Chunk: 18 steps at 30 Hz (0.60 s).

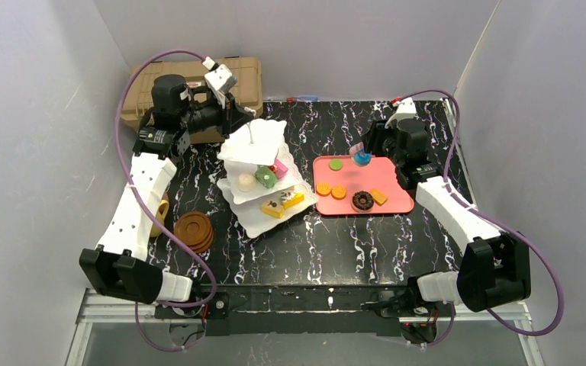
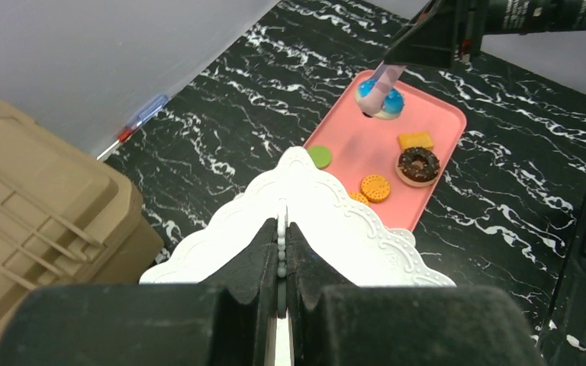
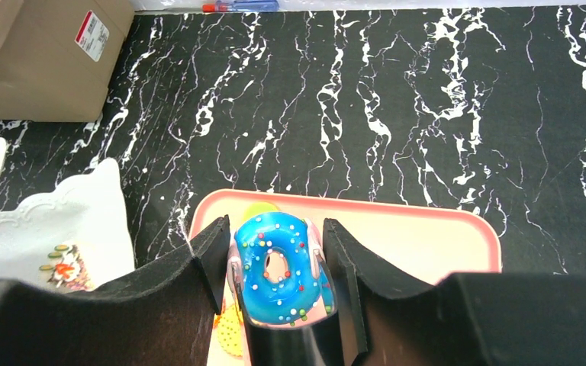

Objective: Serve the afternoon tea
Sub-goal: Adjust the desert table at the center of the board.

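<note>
left jaws clamped on stand [image 2: 351, 236] loop | right jaws gripping blue donut [image 3: 278, 268] over tray [image 3: 412, 244] | several pastries [image 1: 265, 178] tiered; five more on tray, saucers [image 1: 194, 231] unserved

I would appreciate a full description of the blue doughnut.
The blue doughnut is a small toy ring: glossy blue icing with coloured sprinkles over a pale pink base, seemingly plastic. The right gripper's black fingers press it from both sides, icing towards the wrist camera, above the pink tray's far end. It is clear of the tray.
</note>
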### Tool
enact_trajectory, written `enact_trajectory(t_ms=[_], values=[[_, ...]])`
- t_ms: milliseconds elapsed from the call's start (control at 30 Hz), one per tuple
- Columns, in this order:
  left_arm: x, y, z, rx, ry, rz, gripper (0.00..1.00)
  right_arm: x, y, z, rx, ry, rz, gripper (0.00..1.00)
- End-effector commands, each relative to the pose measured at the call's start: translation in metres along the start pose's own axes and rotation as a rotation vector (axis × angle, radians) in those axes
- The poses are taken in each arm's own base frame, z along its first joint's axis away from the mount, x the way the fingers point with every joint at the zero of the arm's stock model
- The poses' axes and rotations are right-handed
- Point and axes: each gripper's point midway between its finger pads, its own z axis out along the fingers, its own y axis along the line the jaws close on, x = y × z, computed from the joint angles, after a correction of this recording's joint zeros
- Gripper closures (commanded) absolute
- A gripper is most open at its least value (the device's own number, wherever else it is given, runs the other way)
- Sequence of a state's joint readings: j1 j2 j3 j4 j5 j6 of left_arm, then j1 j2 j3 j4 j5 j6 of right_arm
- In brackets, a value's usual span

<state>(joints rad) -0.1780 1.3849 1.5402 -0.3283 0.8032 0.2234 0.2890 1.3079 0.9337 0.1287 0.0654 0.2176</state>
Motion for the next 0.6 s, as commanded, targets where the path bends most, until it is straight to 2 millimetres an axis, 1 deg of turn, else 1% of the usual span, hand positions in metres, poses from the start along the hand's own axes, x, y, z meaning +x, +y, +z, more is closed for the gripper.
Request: enact_trajectory(t_ms=[0, 133, 167, 233, 367, 467, 567], values=[[-0.048, -0.003, -0.022, -0.16, -0.139, 0.144, 1.0, -0.048, 0.02, -0.009, -0.062, -0.119, 0.018, 0.72], [-0.043, -0.009, -0.026, -0.262, -0.13, 0.184, 1.0, -0.048, 0.024, -0.008, -0.077, -0.12, 0.029, 0.72], [-0.039, -0.009, -0.027, -0.297, -0.124, 0.185, 1.0, -0.049, 0.025, -0.008, -0.08, -0.122, 0.03, 0.72], [-0.039, -0.014, -0.032, -0.353, -0.146, 0.182, 1.0, -0.048, 0.028, -0.007, -0.086, -0.122, 0.032, 0.72], [-0.038, -0.019, -0.034, -0.463, -0.166, 0.123, 1.0, -0.045, 0.035, -0.006, -0.099, -0.117, 0.035, 0.72], [-0.035, -0.011, -0.036, -0.563, -0.162, 0.07, 1.0, -0.044, 0.041, -0.007, -0.111, -0.115, 0.031, 0.72], [-0.03, -0.002, -0.038, -0.625, -0.16, 0.026, 1.0, -0.042, 0.051, -0.009, -0.127, -0.11, 0.026, 0.72]])
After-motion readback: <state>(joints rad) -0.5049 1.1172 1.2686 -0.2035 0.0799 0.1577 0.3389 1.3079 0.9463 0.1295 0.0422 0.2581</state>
